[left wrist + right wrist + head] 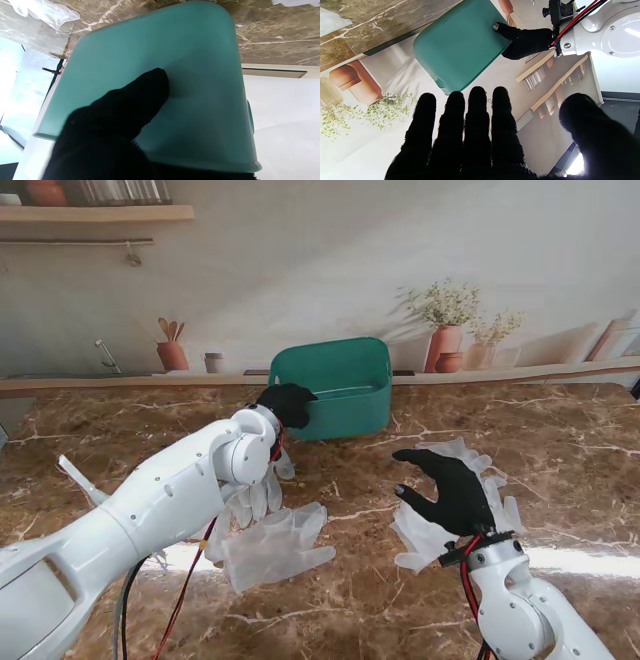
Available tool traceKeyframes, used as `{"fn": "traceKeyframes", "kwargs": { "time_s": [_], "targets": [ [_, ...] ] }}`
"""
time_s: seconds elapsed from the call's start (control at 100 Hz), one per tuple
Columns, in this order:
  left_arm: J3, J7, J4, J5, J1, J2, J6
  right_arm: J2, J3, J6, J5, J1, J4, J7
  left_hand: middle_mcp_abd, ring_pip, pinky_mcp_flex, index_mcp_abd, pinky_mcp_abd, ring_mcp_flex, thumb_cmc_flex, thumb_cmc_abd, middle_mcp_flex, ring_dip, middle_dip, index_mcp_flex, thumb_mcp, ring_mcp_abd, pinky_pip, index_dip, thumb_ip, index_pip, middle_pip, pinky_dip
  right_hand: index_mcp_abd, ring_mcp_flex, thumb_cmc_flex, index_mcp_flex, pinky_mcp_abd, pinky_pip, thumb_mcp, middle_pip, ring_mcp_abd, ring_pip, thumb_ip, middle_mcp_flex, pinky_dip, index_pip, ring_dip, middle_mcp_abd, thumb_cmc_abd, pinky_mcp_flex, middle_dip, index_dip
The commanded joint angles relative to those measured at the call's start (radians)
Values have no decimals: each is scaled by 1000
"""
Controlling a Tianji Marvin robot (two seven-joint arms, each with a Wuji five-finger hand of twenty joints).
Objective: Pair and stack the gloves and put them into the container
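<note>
Left robot hand at the container, gloves on the surface.
Stand view: left robot hand (287,402) at centre frame touches the green container (340,390), grasp unclear; right robot hand (450,488) spread, holding nothing, over gloves (436,542); more gloves (272,542) at lower centre. Left wrist: a finger (147,90) presses the container (200,75). Right wrist: fingers (476,112) splayed.

containers: one green container (345,385)
glove heaps: two, a left glove pile (270,545) and a right glove pile (440,530); single gloves too overlapped to count
robot hands: two, left hand (287,404), right hand (448,488)
</note>
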Motion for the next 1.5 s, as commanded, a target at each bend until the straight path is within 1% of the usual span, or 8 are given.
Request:
{"fn": "traceKeyframes", "kwargs": {
  "time_s": [0.0,0.47,0.73,0.92,1.24,1.36,1.45,1.49],
  "targets": [
    [13,0,10,-7,-21,-28,-10,-3,4,2,8,-12,9,11,-20,-5,-2,-63,-5,11,6,72,29,-12,-12,83,18,-23,53,12,5,57,-15,3,-19,15,22,17,-4,-15,16,-7,-1,-11,21,10,23,-3,13,9,-5,-4,14,10],
    [114,-11,181,-67,-90,-113,-53,-4,4,2,11,-7,20,7,-18,-3,-5,-60,-4,9,7,70,30,-15,-13,83,20,-20,56,14,5,59,-13,3,-20,16,21,19,-7,-16,17,-7,-1,-11,21,11,23,-2,13,7,-7,-2,13,10],
    [161,-23,254,-69,-122,-147,-88,-5,7,4,15,-8,22,6,-24,-7,-15,-63,-10,1,4,74,21,-17,-15,76,16,-28,52,12,4,53,-15,2,-20,15,22,19,-7,-16,17,-8,0,-11,20,10,23,-2,12,8,-6,-2,13,10],
    [178,-34,275,-68,-132,-158,-86,-6,9,3,18,-7,27,2,-11,-4,-10,-53,-11,4,-2,69,17,-21,-15,65,2,-25,59,9,-5,45,-16,5,-20,15,22,19,-5,-15,17,-7,-2,-11,21,10,23,-2,12,8,-7,-2,13,10],
    [179,-56,258,-77,-131,-158,-48,-6,11,-1,21,-5,33,1,8,2,-18,-29,-14,-8,-23,69,-3,-36,-15,29,-86,-18,58,-3,-21,38,-15,6,-19,14,23,20,-3,-14,17,-8,-1,-12,20,8,24,-2,12,9,-8,-2,13,10],
    [181,-72,247,-78,-134,-155,-35,-6,12,-3,20,-4,35,0,13,-4,-31,-20,-18,-29,-53,73,-37,-42,-23,5,-136,-18,48,-14,-10,37,-5,3,-19,13,23,21,-2,-14,18,-8,0,-12,20,8,24,-2,12,10,-8,-2,13,11],
    [180,-73,241,-79,-135,-154,-33,-6,13,-3,19,-4,36,-1,22,-13,-42,-5,-17,-50,-98,61,-85,-47,-58,-17,-152,-15,31,-17,20,14,29,-3,-20,13,22,20,-4,-13,17,-8,1,-12,20,8,24,-2,12,9,-8,-1,13,10],
    [176,-78,233,-84,-133,-152,-29,-6,13,-2,18,-4,36,-2,22,-17,-51,-1,-19,-61,-104,53,-98,-49,-67,-22,-151,-16,25,-17,23,8,30,-5,-20,14,23,20,-4,-13,17,-8,0,-12,20,8,24,-2,12,9,-8,0,13,10]
  ]
}}
